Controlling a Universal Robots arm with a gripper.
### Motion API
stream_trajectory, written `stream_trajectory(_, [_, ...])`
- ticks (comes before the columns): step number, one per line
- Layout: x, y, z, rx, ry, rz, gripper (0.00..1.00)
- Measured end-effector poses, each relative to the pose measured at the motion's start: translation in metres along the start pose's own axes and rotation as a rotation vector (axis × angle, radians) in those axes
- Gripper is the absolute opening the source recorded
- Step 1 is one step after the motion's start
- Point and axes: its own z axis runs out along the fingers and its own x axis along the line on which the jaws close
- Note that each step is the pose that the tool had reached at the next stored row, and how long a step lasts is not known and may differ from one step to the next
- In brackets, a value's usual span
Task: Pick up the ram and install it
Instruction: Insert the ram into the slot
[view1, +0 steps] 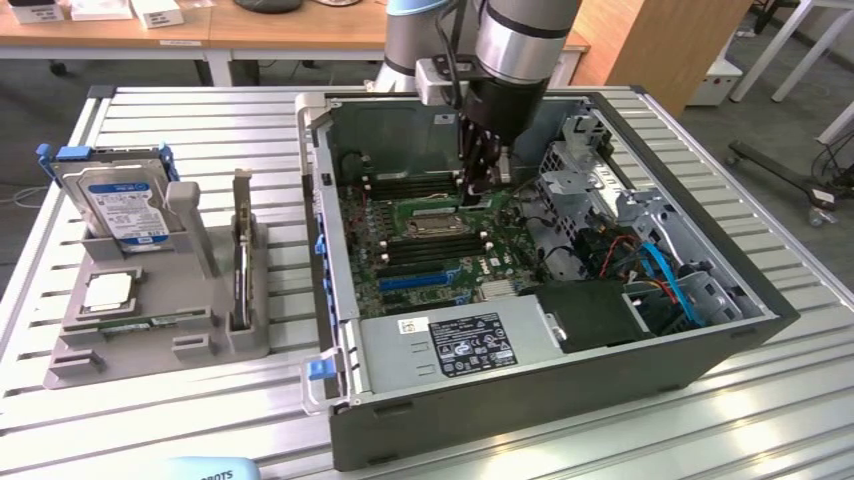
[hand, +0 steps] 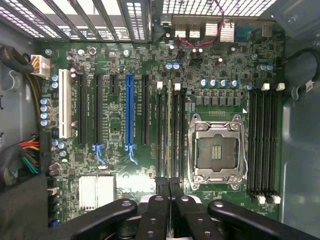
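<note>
Ribbed aluminium bench carries an open computer case, with wooden desks behind at 12 o'clock. At 9 o'clock from the case stands a grey holder with a hard drive, a silver processor chip, an upright card and a spare green stick lying flat at its front. The arm reaches down into the case, its pincer low over the motherboard, at about 1 to 2 o'clock from the processor socket.

From the wrist, the pincer is clenched on the ram, whose thin edge runs straight out from between the fingers. The ram stands edge-on among the white-clipped memory slots, just beside the open socket and well apart from the blue slot.
</note>
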Motion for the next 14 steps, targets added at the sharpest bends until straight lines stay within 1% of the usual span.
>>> stream_trajectory(6, [0.0005,0.0001,0.0006,0.0000,0.0001,0.000,0.11])
stream_trajectory(14, [0.0073,-0.0001,0.0004,0.0000,0.0001,0.000,0.11])
